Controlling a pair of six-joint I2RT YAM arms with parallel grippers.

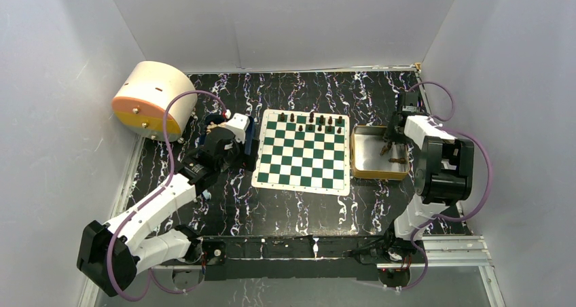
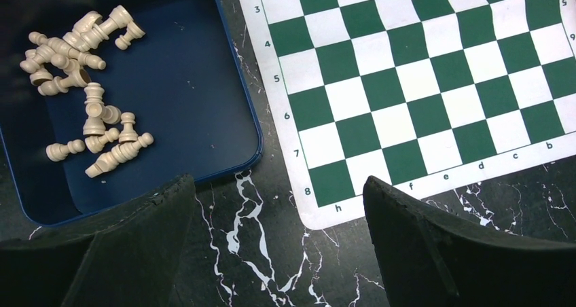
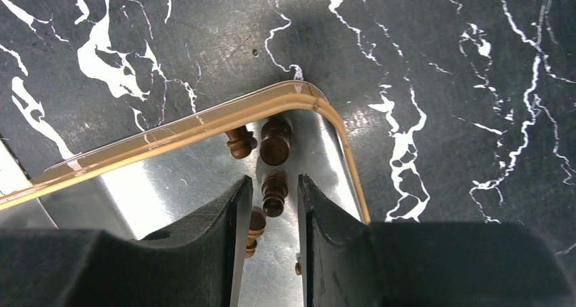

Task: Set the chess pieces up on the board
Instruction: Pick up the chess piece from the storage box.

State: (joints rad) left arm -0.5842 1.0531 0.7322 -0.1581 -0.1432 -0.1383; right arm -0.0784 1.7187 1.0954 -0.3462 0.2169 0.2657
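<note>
Over the far right corner of the shallow gold-rimmed rectangular tin tray (image 3: pixel 204 127), the right gripper (image 3: pixel 275 181) points down with its black fingers (image 3: pixel 231 253) drawn to a narrow gap. One small dark brown chess piece (image 3: pixel 274 200) stands in that gap on the tin's shiny floor. A sliver of metal shows on each side of it, so I cannot tell whether the pads are touching it. Just beyond the fingertips, two more dark brown pieces (image 3: pixel 275 142) sit tucked against the curved corner wall, and another (image 3: pixel 255 227) is partly hidden under the left-hand finger. From the top view the tin lies just right of the flat green-and-white checked board (image 1: pixel 299 164) with its white border, their edges nearly touching, on the black white-veined marble table (image 1: pixel 299 212). A scatter of dark pieces (image 1: pixel 312 122) already stands upright along the board's two far rows. On the other side of the board, the left gripper (image 2: pixel 278 180) hovers above the marble strip between the board's corner and a dark blue rounded tray (image 2: pixel 190 83). Its fingers are spread wide with nothing between them. Inside the blue tray a jumble of cream-coloured chess pieces (image 2: pixel 64 52) lies mostly on its side, gathered toward one wall. A cream cylinder with an orange face (image 1: pixel 149 96) rests at the far left corner of the table, well apart from the board.
</note>
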